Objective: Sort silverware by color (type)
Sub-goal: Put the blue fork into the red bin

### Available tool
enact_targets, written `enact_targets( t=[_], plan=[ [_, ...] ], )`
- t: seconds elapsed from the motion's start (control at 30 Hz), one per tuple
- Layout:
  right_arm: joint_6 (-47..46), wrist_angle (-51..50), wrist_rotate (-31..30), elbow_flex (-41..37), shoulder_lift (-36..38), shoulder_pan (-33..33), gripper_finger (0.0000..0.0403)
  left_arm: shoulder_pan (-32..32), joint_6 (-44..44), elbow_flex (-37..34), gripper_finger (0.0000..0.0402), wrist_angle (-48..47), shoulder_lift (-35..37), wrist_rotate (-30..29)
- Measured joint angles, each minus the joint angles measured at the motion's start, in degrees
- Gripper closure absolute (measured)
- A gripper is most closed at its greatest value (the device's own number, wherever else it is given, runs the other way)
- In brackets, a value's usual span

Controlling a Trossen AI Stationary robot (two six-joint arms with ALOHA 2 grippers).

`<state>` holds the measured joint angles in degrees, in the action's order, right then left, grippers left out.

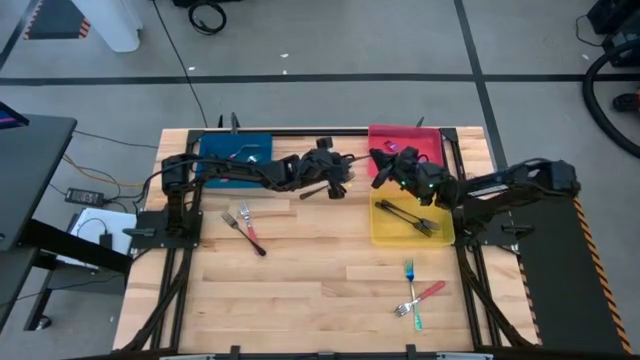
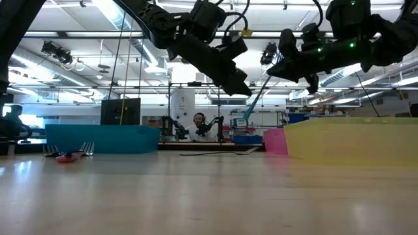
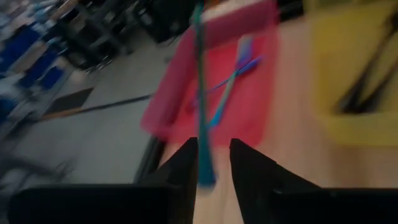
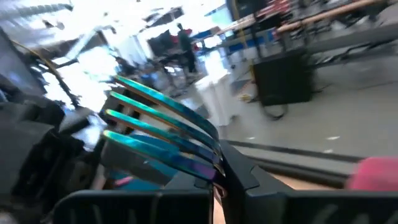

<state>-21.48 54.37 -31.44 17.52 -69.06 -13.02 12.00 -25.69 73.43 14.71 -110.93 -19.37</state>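
Note:
A teal iridescent fork point(image 2: 256, 98) hangs slanted in the air between my two grippers, above the table's far middle. My right gripper point(image 4: 214, 171) point(image 1: 388, 168) comes in from the right, beside the red tray, and is shut on the fork. Its tines point(image 4: 155, 124) fan out beyond the fingers. My left gripper point(image 3: 213, 149) point(image 1: 338, 182) reaches in from the left. Its fingers stand narrowly open on either side of one end of the fork point(image 3: 204, 174). The left wrist view shows that it is the handle end. My right gripper pinches the fork at its neck point(image 4: 211, 163), just behind the tines, between the two fingers. The fork is lifted clear of the table and tilted. My left gripper has the fork's end close against one finger point(image 3: 186, 168), with a gap on the other side; I cannot tell whether it touches.
A blue tray point(image 1: 215, 170) sits far left and a red tray point(image 1: 428, 140) far right, holding iridescent forks point(image 3: 230, 81). The yellow tray point(image 1: 380, 235) holds dark forks point(image 1: 408, 218). Loose forks lie on the table at the left point(image 1: 245, 228) and near right point(image 1: 415, 295).

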Motion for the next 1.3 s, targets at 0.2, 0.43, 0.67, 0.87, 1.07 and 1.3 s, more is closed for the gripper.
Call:
enact_targets(
  t=[0.2, 0.43, 0.67, 0.87, 1.07, 1.3],
  plan=[
    [6.05, -16.84, -7.45, 0.0, 11.39, 0.0, 0.0393, 0.26, -6.87, 0.0, 0.0297, -4.69, 0.0, -12.71],
    [12.62, -34.62, -16.5, 0.0, 22.86, -0.58, 0.0393, -0.15, -4.65, 0.01, 0.0296, -7.38, 0.0, -14.14],
    [14.57, -52.73, -19.98, 4.15, 26.75, -5.14, 0.0393, -2.14, -0.3, 0.0, 0.0296, -15.15, 0.0, -14.16],
    [6.86, -73.25, -13.36, 11.91, 23.4, -9.07, 0.039, -3.93, 3.41, 0.0, 0.0296, -18.79, 0.0, -14.15],
    [6.5, -85.89, -10.75, 18.95, 16.44, -14.01, 0.0389, -4.89, 7.66, 0.0, 0.0296, -26.28, 0.0, -14.15],
    [9.68, -86.72, -8.16, 20.2, 9.85, -17.62, 0.0382, -4.98, 10.39, 0.0, 0.0296, -27.12, 0.0, -14.15]
  ],
)
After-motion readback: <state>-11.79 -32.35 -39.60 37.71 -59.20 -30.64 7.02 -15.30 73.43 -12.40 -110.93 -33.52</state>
